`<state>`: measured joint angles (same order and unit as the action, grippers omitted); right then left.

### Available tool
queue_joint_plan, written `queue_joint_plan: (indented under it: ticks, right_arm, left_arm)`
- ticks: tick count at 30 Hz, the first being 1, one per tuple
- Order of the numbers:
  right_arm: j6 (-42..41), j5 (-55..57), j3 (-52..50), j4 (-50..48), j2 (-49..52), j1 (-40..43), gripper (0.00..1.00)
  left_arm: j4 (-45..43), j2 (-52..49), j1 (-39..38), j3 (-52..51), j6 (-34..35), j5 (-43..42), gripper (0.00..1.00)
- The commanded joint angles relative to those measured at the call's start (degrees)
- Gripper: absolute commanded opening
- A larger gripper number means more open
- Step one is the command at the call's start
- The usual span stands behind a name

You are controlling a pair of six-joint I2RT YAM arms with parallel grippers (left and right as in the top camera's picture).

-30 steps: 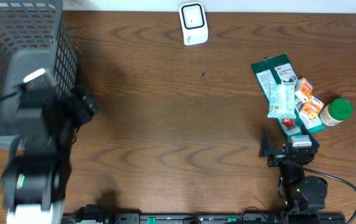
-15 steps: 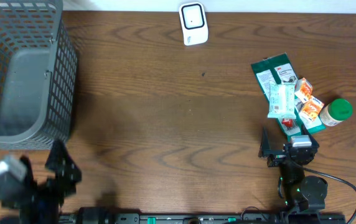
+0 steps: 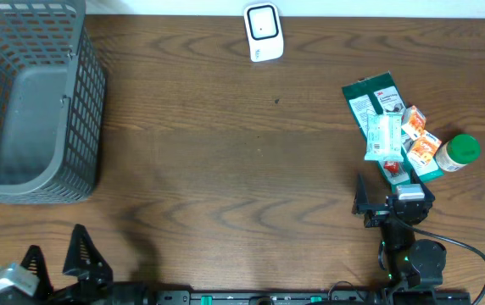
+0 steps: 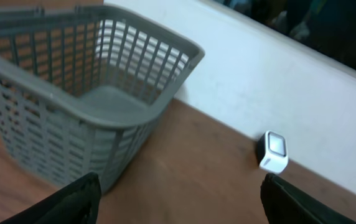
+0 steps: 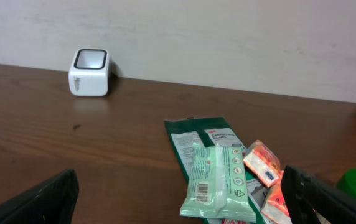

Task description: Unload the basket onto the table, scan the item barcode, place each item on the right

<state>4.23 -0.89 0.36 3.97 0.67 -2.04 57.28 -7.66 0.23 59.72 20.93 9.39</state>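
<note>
The white scanner (image 3: 263, 31) stands at the table's far edge; it also shows as the scanner (image 4: 273, 151) and the scanner (image 5: 89, 72). The items lie in a pile at the right: a pale green wipes pack (image 3: 383, 138) on a dark green packet (image 3: 376, 100), two orange packs (image 3: 420, 138) and a green-lidded jar (image 3: 458, 152). The wipes pack (image 5: 218, 183) shows a barcode on its near end. My right gripper (image 3: 391, 188) stands open just short of the pile, holding nothing. My left gripper (image 3: 56, 254) is open and empty at the near left edge.
A grey mesh basket (image 3: 30, 93) fills the far left corner, seen in the left wrist view as the basket (image 4: 91, 93). A white wall runs behind the table's far edge. Bare brown wood lies between basket and pile.
The left arm has drawn back from over the basket to the table's near left edge, its jaws still open. The right arm and the items have not moved.
</note>
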Motion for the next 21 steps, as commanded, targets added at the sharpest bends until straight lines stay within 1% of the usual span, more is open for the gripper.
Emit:
queue_joint_plan:
  ticks: [1,3,6,9,11,18,21]
  right_arm:
    - [0.5,-0.7,-0.1,0.2,-0.4,0.6,0.99]
    - [0.5,-0.7,-0.1,0.2,-0.4,0.6,0.99]
    - [0.5,-0.7,-0.1,0.2,-0.4,0.6,0.99]
    - [0.5,-0.7,-0.1,0.2,-0.4,0.6,0.99]
    - [0.5,-0.7,-0.1,0.2,-0.4,0.6,0.99]
    - [0.5,-0.7,-0.1,0.2,-0.4,0.6,0.99]
    - [0.5,-0.7,-0.1,0.2,-0.4,0.6,0.99]
  left_arm:
    - [-2.0,2.8,0.2,-5.6,2.0,0.5,0.83]
    - [-5.1,4.6,0.2,-9.0,2.3,0.5,0.83]
    - [-12.2,7.5,0.2,-15.2,2.3,0.1,0.83]
    - [-20.0,7.3,0.1,-19.6,3.7,0.1,0.83]
    - [-27.0,7.5,0.0,-22.9,3.8,0.1,0.83]
    - [-56.3,7.5,-1.5,-36.5,3.8,0.1,0.83]
    - [-66.6,7.5,-1.7,-42.3,4.0,0.0,0.83]
